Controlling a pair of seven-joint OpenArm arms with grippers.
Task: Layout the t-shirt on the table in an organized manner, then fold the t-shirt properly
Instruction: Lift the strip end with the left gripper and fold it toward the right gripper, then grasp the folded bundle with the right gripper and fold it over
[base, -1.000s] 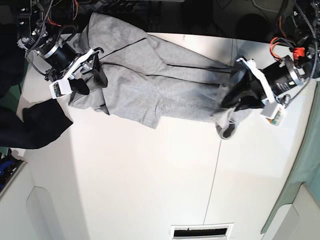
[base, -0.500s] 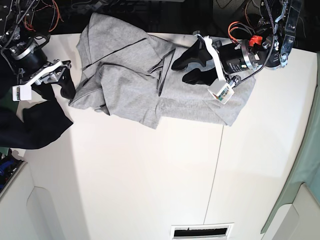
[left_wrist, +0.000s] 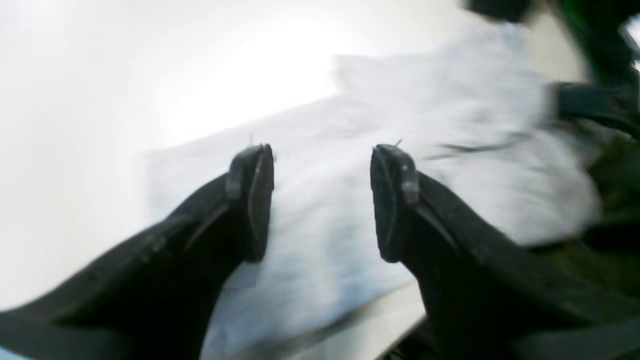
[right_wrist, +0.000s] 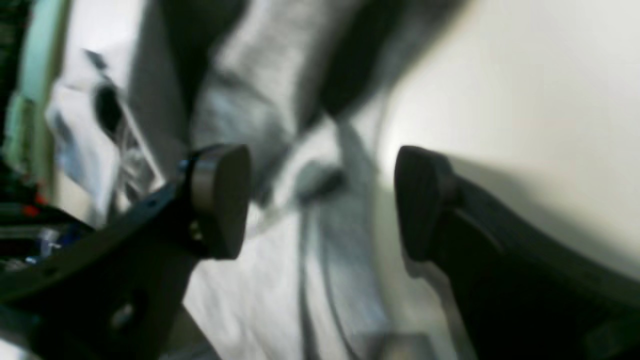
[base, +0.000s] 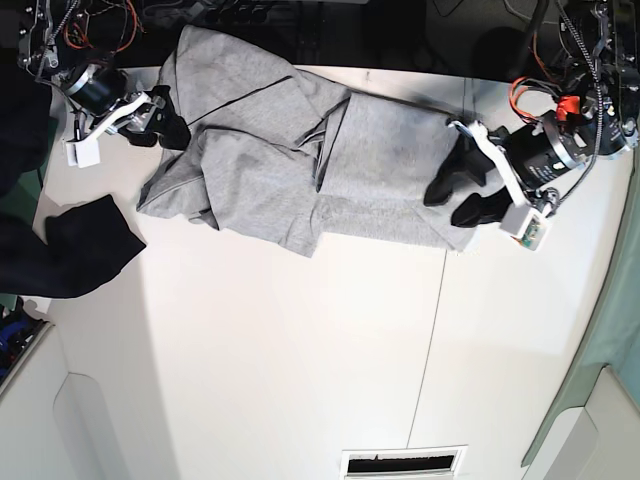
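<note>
Lying rumpled on the desk (base: 300, 380), t-shirt (base: 290, 160); left gripper (base: 452, 192) at 3 o'clock and right gripper (base: 160, 118) at 9 both gaping, empty.

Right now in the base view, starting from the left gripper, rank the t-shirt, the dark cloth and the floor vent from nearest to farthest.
From the left gripper, open at the shirt's right end:
1. The t-shirt, directly beside the fingertips, spread across the table's far side.
2. The vent, at the bottom edge, below the gripper.
3. The dark cloth, at the far left edge.
</note>
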